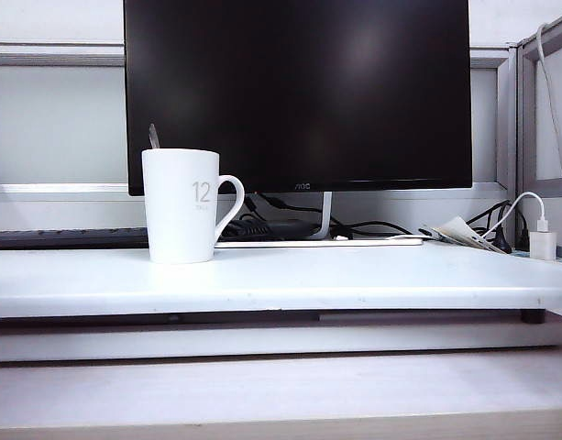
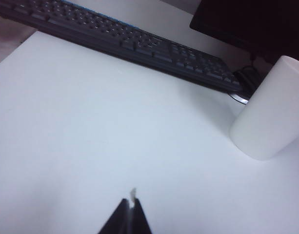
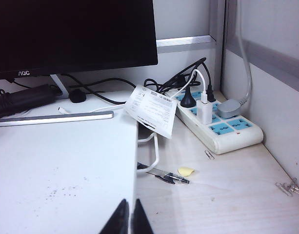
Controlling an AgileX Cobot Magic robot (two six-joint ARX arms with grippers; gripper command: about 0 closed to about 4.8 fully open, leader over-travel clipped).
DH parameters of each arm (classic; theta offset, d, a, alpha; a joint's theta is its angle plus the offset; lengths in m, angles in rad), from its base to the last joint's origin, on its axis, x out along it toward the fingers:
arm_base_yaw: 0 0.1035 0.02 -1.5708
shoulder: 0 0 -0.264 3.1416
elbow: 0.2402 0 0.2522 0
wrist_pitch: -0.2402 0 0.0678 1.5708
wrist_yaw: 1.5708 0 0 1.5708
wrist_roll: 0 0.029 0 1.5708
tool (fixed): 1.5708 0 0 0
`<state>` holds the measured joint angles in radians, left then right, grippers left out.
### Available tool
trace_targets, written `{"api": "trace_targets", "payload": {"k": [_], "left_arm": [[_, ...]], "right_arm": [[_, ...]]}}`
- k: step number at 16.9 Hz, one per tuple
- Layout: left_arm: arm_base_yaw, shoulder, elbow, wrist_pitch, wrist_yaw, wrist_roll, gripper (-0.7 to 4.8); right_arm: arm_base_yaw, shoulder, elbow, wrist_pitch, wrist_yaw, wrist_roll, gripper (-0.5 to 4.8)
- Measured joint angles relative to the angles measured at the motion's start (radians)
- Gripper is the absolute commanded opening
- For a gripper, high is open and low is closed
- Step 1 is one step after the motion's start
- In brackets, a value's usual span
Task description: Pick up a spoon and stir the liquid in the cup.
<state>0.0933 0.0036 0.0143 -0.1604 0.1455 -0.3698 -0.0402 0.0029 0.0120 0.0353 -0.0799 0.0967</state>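
1. Spoon: only its slim silvery handle shows, standing up out of the cup and leaning toward the rear of the rim. Bowl end is hidden inside the cup.
2. Cup: upright on the white desk board, loop handle pointing toward the monitor stand, grey "12" facing the exterior camera. Liquid level cannot be seen.
3. Left gripper: jaws clenched together, nothing between them. It hangs above bare board; the cup lies ahead of it and off to one side, well apart, with the keyboard beyond.
4. Right gripper: jaws clenched, empty. It sits at the edge of the board, with a pen and a power strip ahead of it on the lower desk. Cup and spoon are outside its view.
5. Neither arm shows in the exterior view.
6. Step in hand, as judged: the approach to the spoon. No grasp is made, and stirring is not begun.
7. Next move calls for: 1 gripper, the left being nearer the cup by its view, to part its jaws, travel over the cup rim, and close on the thin handle above the rim.
8. Risk noted: the handle is narrow and rests loosely; a sideways nudge could shift it round the rim or tip the cup.
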Motion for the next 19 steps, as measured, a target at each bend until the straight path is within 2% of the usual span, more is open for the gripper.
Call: {"api": "trace_targets", "payload": {"k": [1, 3, 5, 6, 8, 19], "left_arm": [[0.0, 0.0, 0.0, 0.0, 0.006, 0.062, 0.19], [0.0, 0.0, 0.0, 0.004, -0.001, 0.246, 0.19], [0.0, 0.0, -0.005, 0.029, -0.127, 0.383, 0.19], [0.0, 0.0, -0.005, 0.048, -0.179, 0.425, 0.19], [0.0, 0.0, -0.005, 0.079, -0.202, 0.442, 0.19], [0.0, 0.0, -0.005, 0.079, -0.202, 0.444, 0.19]], "right_arm": [[0.0, 0.0, 0.0, -0.002, 0.0, 0.0, 0.22], [0.0, 0.0, 0.0, -0.003, 0.0, 0.0, 0.22], [0.0, 0.0, 0.0, -0.003, 0.0, -0.004, 0.22], [0.0, 0.0, 0.0, -0.003, 0.0, -0.035, 0.22], [0.0, 0.0, 0.0, 0.003, 0.0, -0.071, 0.22], [0.0, 0.0, 0.0, 0.003, 0.0, -0.075, 0.22]]}}
